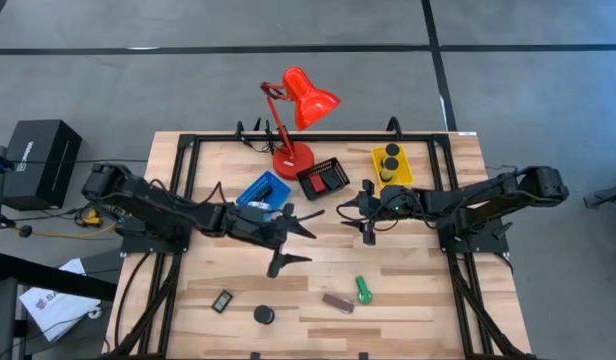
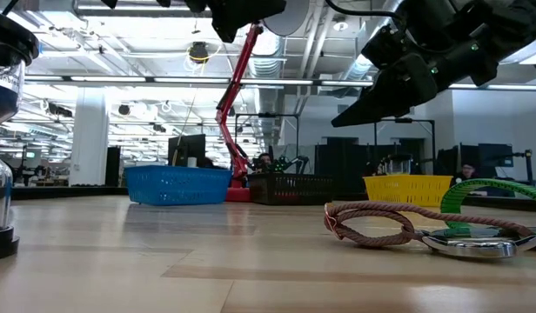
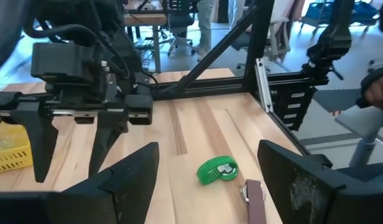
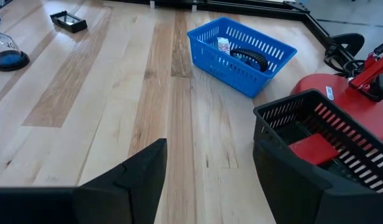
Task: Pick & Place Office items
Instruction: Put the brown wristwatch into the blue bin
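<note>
Start at the left front of the table (image 1: 178,290): find there the small black rectangle (image 1: 222,300) and, just beside it, the black round piece (image 1: 264,314), both lying loose on the wood. Leave these for later.

Next, look at the left gripper (image 3: 208,146), hanging above the middle of the table with fingers wide apart and nothing between them. Judging by its wrist view, take the step in hand as a reach for the green-banded watch, with the brown-strapped watch (image 1: 338,302) lying close beside it.

To do this well:
- Centre the open fingers over the green watch only, not over the brown one.
- Turn the wrist so as to close across the band, not along its length.
- Go down slowly and stop before scraping the wood.
- Squeeze gently, then lift straight up.

Further right, keep the right gripper (image 4: 210,144) waiting, also apart and empty, near the black tray (image 1: 323,178) with the red block (image 4: 313,149) already inside. Mind the short gap between both arms.

Behind, choose among the blue tray (image 1: 263,188), the black one and the yellow tray (image 1: 391,165); cannot tell which fits.
</note>
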Available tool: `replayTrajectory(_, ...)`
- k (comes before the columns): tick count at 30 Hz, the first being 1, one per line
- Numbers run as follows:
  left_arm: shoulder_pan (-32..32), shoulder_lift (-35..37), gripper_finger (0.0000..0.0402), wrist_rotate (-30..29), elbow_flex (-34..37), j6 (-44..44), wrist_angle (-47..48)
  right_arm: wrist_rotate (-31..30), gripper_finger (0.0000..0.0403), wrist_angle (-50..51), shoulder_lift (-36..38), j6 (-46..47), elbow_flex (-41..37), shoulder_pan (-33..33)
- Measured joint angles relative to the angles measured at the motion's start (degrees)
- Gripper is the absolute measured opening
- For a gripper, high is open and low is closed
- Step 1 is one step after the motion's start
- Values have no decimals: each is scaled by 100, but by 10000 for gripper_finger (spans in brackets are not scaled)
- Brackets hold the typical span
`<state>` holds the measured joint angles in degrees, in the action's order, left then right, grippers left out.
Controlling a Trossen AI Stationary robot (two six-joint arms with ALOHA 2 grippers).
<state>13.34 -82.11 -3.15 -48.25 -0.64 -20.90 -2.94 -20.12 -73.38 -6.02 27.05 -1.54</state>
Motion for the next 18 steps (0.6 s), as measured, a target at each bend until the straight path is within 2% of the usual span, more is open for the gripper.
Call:
replayTrajectory(6,177,-353,269,-145,-394,92,15,0,230,-20,0,0,-1,0)
replayTrajectory(10,286,-841,269,67,-747,495,38,0,230,-22,0,1,-1,0)
replayTrajectory(18,333,-1714,269,570,-1298,440,13,0,230,-11,0,-2,-1,1)
